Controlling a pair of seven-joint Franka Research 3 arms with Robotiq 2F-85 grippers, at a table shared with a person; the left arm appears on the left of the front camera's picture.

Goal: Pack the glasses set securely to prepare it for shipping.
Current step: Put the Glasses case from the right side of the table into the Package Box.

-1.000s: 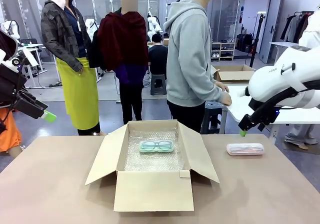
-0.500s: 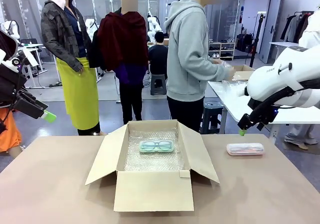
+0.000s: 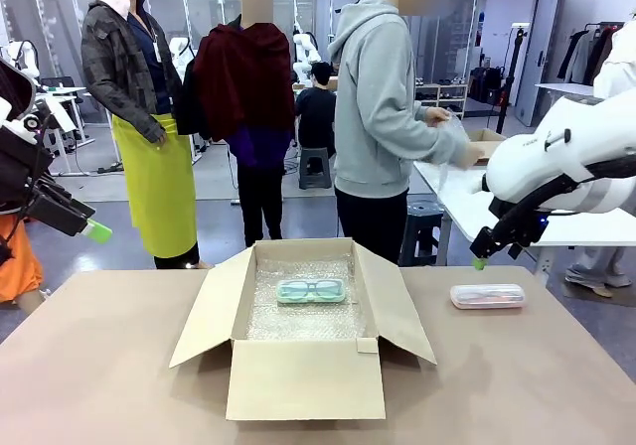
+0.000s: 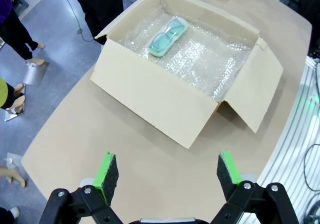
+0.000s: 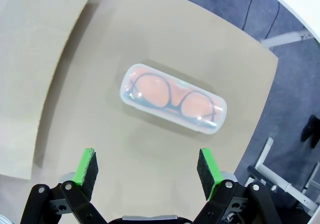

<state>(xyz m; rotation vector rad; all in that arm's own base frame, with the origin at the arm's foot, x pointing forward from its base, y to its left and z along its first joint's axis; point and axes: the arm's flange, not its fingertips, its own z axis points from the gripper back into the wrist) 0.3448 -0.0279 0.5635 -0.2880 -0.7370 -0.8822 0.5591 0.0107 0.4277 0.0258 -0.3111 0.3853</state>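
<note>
A mint-green glasses case (image 3: 310,290) lies on bubble wrap inside the open cardboard box (image 3: 304,377) at the table's middle; the left wrist view shows the case (image 4: 168,36) in the box (image 4: 150,96) too. A pink-coral glasses case (image 3: 487,296) rests on the table right of the box, and it sits just ahead of my right gripper (image 5: 148,168) as a clear case with spectacles (image 5: 173,97). My right gripper (image 3: 480,261) hovers open above and left of it. My left gripper (image 3: 97,231) hangs open off the table's left side, high by the far corner.
A person in a grey hoodie (image 3: 383,117) stands beyond the table's far edge, handling bubble wrap at a white side table (image 3: 527,222) with another cardboard box (image 3: 467,147). Dressed mannequins and a seated person are farther back. The box's flaps (image 3: 209,311) spread outward on both sides.
The person has lifted bubble wrap from the side table with both hands. My right arm has shifted slightly left. The left arm and both cases have stayed put.
</note>
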